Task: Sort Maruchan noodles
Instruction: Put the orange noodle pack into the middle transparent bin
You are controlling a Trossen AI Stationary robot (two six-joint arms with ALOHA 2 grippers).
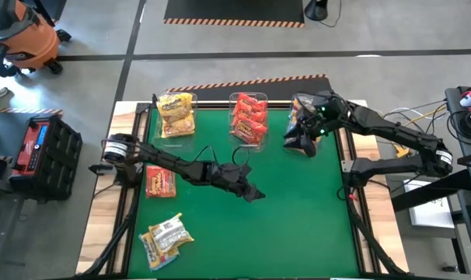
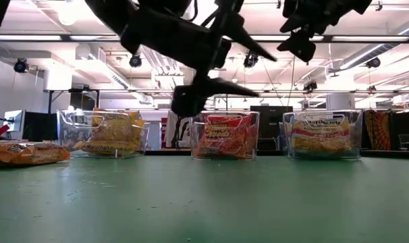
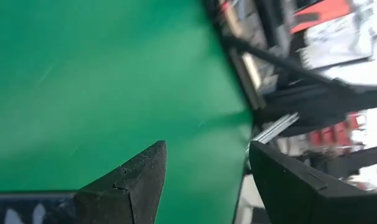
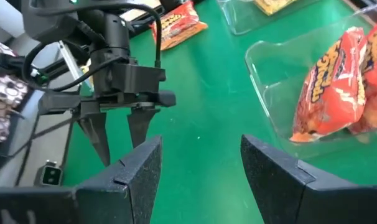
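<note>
Pale noodle packets (image 1: pixel 166 239) near table's front-left corner, high view only

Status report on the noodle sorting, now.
Left gripper open, empty, mid-table. Right gripper open, empty, by the far right bin. Three packets unsorted: red packet, two pale packets. Nothing in the way.

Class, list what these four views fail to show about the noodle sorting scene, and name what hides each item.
- Right bin's packets: high view, covered by the right gripper.
- Pale packets on the mat: label print too small.
- Left gripper: left wrist view shows bare mat and the table's edge, no packets.
- Red loose packet: low view, cut off by the edge.
</note>
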